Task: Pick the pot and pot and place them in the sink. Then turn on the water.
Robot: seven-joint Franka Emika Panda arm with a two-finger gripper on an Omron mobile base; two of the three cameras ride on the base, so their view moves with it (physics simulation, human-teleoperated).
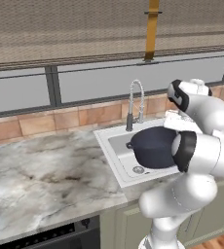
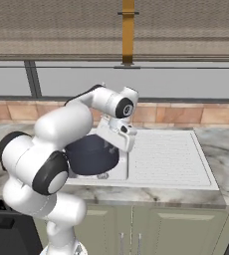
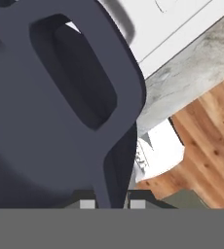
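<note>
A dark navy-blue pot (image 1: pixel 152 146) hangs tilted over the basin of the white sink (image 1: pixel 115 165), just above its round drain (image 1: pixel 138 169). My gripper (image 3: pixel 112 204) is shut on the pot's rim beside a loop handle (image 3: pixel 104 82). From the right base view the pot (image 2: pixel 90 155) sits low over the basin, under my white hand, with the gripper (image 2: pixel 110 145) at its right edge. The sink's ribbed drainboard (image 2: pixel 161 154) lies bare to the right. The chrome spring faucet (image 1: pixel 136 104) stands behind the basin; no water shows at it.
A marble counter (image 1: pixel 46 170) stretches left of the sink. A brick backsplash (image 1: pixel 60 119) and window run behind it. Green cabinet doors (image 2: pixel 151 229) sit below, and a dark appliance front (image 1: pixel 46 236) at the lower left. My own arm hides part of the basin.
</note>
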